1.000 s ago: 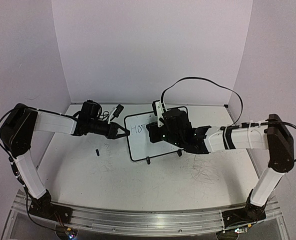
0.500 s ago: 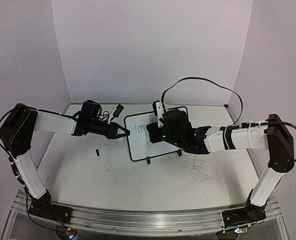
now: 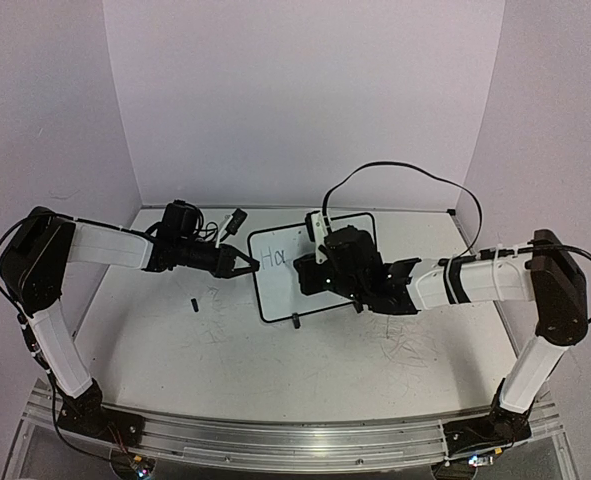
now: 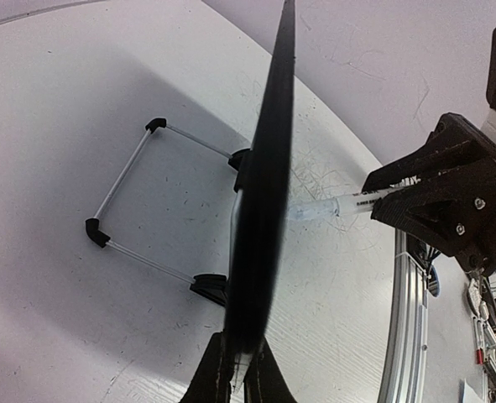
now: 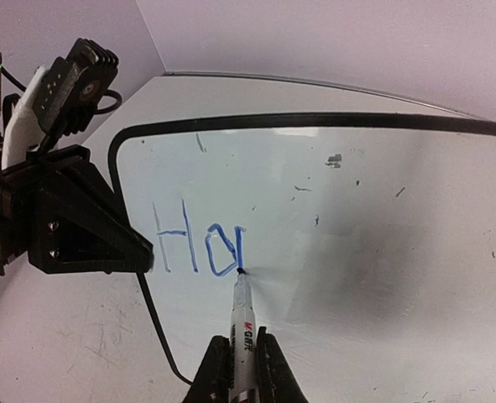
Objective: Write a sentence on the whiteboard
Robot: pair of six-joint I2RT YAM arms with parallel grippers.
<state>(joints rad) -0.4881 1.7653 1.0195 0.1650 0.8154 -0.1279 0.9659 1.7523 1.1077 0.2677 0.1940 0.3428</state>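
The whiteboard (image 3: 275, 292) stands tilted on its two black feet at mid-table. My left gripper (image 3: 247, 264) is shut on its left edge; in the left wrist view the board (image 4: 268, 168) runs edge-on out of the gripper (image 4: 241, 369). My right gripper (image 3: 310, 274) hangs over the board face, shut on a white marker (image 5: 242, 323). The marker's tip touches the whiteboard (image 5: 357, 210) at the foot of a fresh blue stroke. Of the sentence (image 5: 199, 243), "Ho" and that one vertical stroke show, and its blue letters (image 3: 273, 258) also appear from above.
A small black cap (image 3: 192, 304) lies on the scuffed table left of the board. A wire stand (image 4: 134, 210) props the board from behind. A black cable (image 3: 405, 170) loops above the right arm. Purple walls close the back and sides; an aluminium rail (image 3: 275, 440) runs along the front.
My right gripper has slid a little toward the near edge with the marker, drawing a downward stroke after "Ho". The left arm and the board have stayed still.
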